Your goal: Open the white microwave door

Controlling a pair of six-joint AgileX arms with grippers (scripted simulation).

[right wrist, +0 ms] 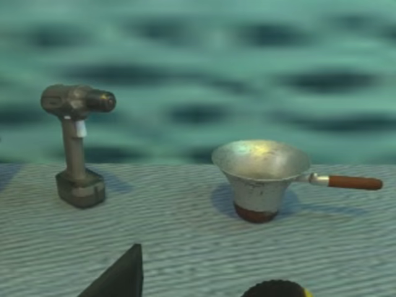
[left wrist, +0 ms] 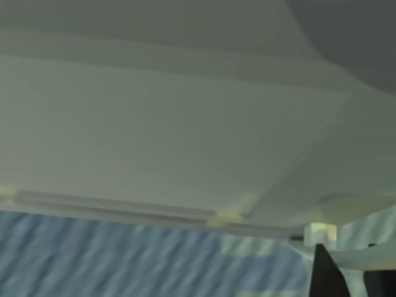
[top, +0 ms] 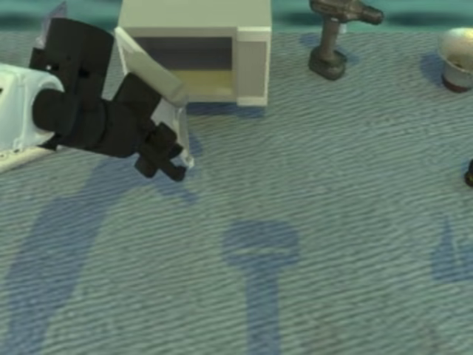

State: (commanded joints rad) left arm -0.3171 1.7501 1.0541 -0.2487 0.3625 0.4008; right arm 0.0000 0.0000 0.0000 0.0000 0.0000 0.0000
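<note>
The white microwave (top: 196,15) stands at the back of the table, left of centre. Its cavity shows a yellowish floor (top: 203,83) beside the grey control strip (top: 253,63). The white microwave door (top: 151,70) is swung out toward the left and front, well away from the cavity. My left gripper (top: 168,159) is shut on the door's free edge. In the left wrist view the door's pale panel (left wrist: 173,136) fills the picture, and the dark fingers (left wrist: 325,275) clamp its edge. Of my right gripper only one dark finger (right wrist: 125,279) shows, with nothing touching it.
A grey power drill (top: 332,37) (right wrist: 77,148) stands upright right of the microwave. A metal pan with a red handle (top: 458,55) (right wrist: 260,170) sits at the back right. A black and yellow object (top: 468,174) (right wrist: 275,289) lies at the right edge.
</note>
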